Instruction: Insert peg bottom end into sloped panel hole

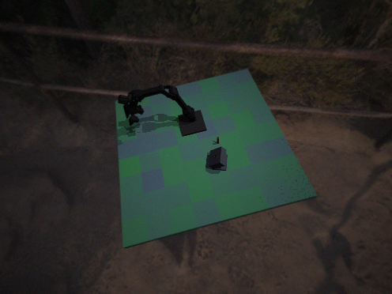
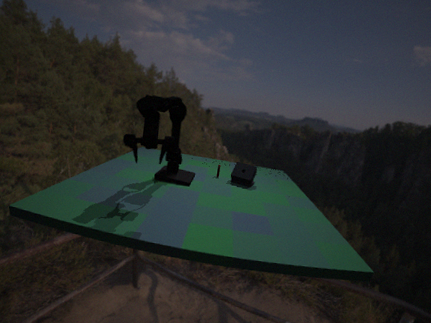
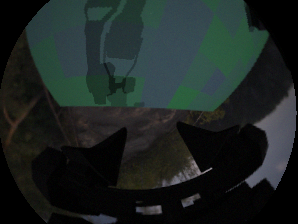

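A small thin peg, reddish and dark, stands upright on the table between the robot's base and the panel. The dark grey block with the sloped panel stands just beyond it. The hole shows as a small dark spot in its face; its shape is too small to tell. My gripper is open and empty, fingers wide apart, high over the table's edge, on the far side of the base from the peg. Peg and panel do not show in the wrist view.
The robot's square base plate stands on the green and blue patchwork table. The arm's shadow falls near the table's edge. A dark shape sits at the wrist view's upper right.
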`<state>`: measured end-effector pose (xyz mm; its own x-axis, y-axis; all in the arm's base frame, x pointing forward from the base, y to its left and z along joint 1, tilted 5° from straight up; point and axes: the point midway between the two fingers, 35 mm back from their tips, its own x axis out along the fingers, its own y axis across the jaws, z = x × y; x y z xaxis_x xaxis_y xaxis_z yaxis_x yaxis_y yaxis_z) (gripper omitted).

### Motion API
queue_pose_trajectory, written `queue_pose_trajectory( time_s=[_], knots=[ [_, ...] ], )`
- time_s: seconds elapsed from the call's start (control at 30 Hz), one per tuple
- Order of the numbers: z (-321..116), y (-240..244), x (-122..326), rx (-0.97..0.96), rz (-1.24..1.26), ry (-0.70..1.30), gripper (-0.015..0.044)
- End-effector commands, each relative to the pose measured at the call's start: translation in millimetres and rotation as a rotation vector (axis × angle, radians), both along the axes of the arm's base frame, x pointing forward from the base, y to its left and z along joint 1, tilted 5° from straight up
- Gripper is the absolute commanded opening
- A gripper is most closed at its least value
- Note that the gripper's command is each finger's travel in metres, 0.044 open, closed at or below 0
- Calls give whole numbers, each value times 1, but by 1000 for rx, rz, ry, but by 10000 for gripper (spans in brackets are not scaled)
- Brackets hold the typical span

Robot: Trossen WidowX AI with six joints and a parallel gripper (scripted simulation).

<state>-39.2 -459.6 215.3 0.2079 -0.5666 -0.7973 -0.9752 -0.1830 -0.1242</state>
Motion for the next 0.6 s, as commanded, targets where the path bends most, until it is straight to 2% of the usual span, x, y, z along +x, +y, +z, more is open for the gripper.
queue_pose_trajectory(
  time_s=[0.0,0.03,0.57],
  knots=[
    [0,0,0,0,1,1,426],
    [0,0,2,1,5,3,440],
    [-10,17,74,12,272,115,440]
  ],
)
